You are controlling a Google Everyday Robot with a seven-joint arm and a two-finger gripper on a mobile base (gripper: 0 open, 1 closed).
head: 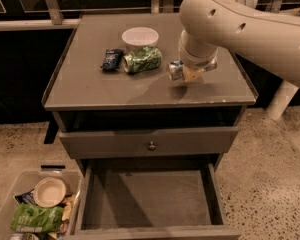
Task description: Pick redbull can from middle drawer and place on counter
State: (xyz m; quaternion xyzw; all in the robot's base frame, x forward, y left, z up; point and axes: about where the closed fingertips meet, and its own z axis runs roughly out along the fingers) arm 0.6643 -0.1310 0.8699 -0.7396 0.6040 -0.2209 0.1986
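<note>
Gripper (188, 73), jaws letting go of the redbull can (175, 70), is hovering near the counter surface's (90, 86) right edge; we are seeing bare room there.

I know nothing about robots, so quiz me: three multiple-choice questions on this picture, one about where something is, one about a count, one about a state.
1. Where is the silver can relative to the counter?
A. behind it
B. being let go by the pincer over it
C. beneath it

2. How many things rest on the counter?
A. one
B. three
C. five

3. The lowest drawer is:
A. pulled out, bare
B. pulled out, holding cans
C. shut

Answers:
1 B: the silver can is being let go by the pincer over the counter's right side, with its shadow below it.
2 B: a bowl, a green can and a packet rest there.
3 A: its grey floor shows with nothing on it.
</note>
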